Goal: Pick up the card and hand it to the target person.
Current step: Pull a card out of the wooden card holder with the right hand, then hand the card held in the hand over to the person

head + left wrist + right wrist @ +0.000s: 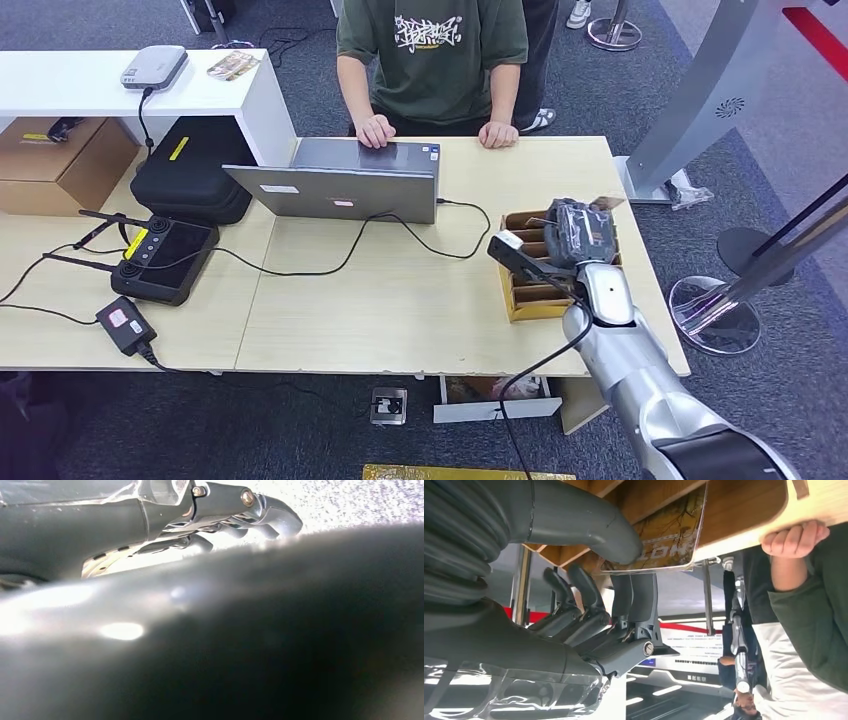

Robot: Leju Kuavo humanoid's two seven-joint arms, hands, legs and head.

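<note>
From the head view, we see our right hand (pixel 580 235) poised over the cardboard box (pixel 520 300) at the right end of the wooden table (pixel 400 300). A corner of the card (pixel 607 203) pokes out just beyond the fingers, on the side towards the far table edge. The person in the green shirt (pixel 435 50) stands across the table, ahead of the hand and off to its left, with both of their hands (pixel 376 130) resting by the open laptop (pixel 345 185). We judge the coming move to be a reach forward and to the left; the laptop and its cable (pixel 420 240) lie to the left of that path, so the card should travel clear of them. To the hand's right the table edge is near, and past it is carpet.

In the left wrist view, our left hand (pixel 240 515) hangs against a dark blurred surface, its fingers open with nothing seen in them. It is much the farther hand from the card.

In the right wrist view, the thumb (pixel 589 525) presses on the printed card (pixel 664 535) and the fingers (pixel 634 600) back its other face, so the card is pinched. Its long axis runs out past the fingertips, and its free end points towards the person's hand (pixel 794 537) on the table edge, well apart from it.
</note>
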